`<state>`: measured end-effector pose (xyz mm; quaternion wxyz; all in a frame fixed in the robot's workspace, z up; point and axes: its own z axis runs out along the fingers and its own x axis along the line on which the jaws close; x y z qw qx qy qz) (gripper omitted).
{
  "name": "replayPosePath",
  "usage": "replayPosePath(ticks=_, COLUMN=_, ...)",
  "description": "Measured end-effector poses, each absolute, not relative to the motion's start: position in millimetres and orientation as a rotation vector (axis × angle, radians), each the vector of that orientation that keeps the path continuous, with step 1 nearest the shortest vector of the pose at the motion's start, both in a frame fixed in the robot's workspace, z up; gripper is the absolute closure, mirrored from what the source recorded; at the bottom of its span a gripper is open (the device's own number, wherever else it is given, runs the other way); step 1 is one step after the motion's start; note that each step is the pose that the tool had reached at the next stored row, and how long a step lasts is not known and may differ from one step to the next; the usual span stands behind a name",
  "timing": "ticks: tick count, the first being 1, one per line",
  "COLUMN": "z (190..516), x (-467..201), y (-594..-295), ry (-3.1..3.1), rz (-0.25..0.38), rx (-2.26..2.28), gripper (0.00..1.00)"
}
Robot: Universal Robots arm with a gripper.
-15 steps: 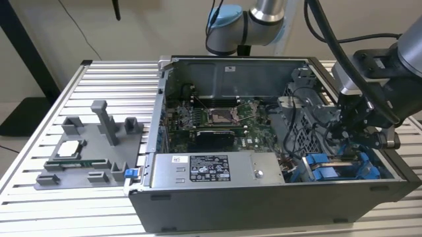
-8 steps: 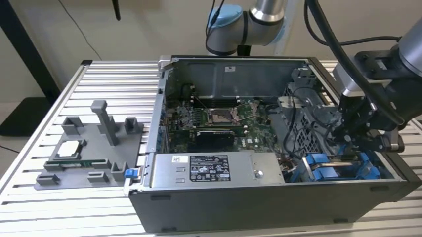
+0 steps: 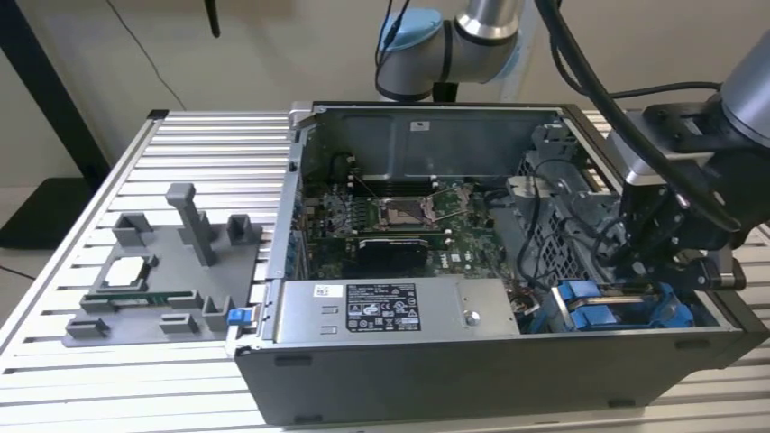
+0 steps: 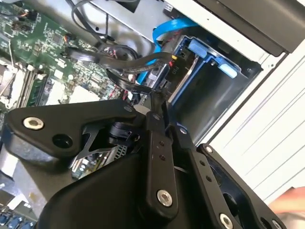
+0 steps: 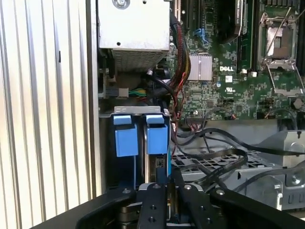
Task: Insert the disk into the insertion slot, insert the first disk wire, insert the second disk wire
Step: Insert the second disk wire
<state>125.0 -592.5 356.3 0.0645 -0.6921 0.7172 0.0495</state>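
Down in the insertion slot (image 5: 107, 143), the disk (image 5: 153, 167) sits beneath the closed pincer (image 5: 167, 183)

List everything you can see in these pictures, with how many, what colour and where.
Computer case: one, dark grey, open, on the slatted table.
Slatted table: one, silver, under everything.
Motherboard: one, green, on the case floor, with the CPU socket at its middle.
Power-supply box: one, grey with a label, at the case's near wall.
Insertion slot: one, grey metal bay in the case corner at the exterior view's right.
Blue tabs: two, blue, side by side at the bay's mouth.
Cables: several, black, across the drive cage.
Parts fixture: one, grey, on the table at the exterior view's left.
Gripper: one, black, lowered over the bay.
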Motion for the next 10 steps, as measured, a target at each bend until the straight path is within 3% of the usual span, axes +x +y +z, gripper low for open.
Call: replayPosePath(ticks=10, z=345.8, x=125.0, y=-583.4, ry=2.188, rz=0.103, rx=-2.111, gripper=1.00)
